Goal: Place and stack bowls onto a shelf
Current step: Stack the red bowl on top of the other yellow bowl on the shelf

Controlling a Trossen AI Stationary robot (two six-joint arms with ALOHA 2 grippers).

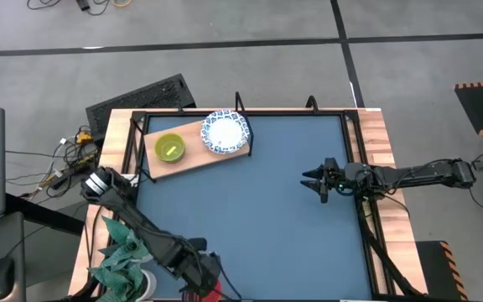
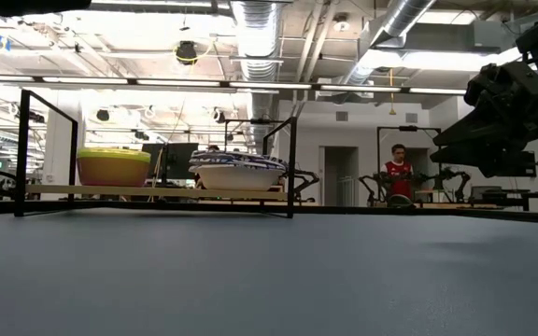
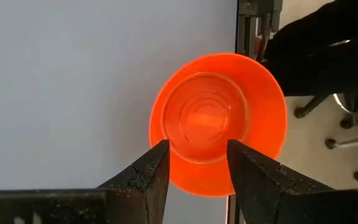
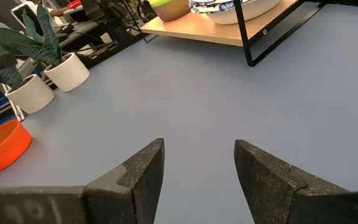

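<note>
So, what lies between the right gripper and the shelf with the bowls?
Only bare blue-grey tabletop. In the high view, nothing stands between the right gripper and the shelf; the right wrist view shows the same.

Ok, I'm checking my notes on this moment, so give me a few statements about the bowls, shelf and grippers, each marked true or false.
1. The shelf holds two bowls. True: a green bowl and a blue-rimmed bowl.
2. The left gripper is over the red bowl. True: its fingers stand apart, either side of the bowl's near edge.
3. The red bowl sits on the shelf. False: it is at the table's edge by the left arm, away from the shelf.
4. The right gripper holds a bowl. False: it is open and empty above the bare tabletop.
5. The blue-rimmed bowl is stacked in the green one. False: they sit side by side.
</note>
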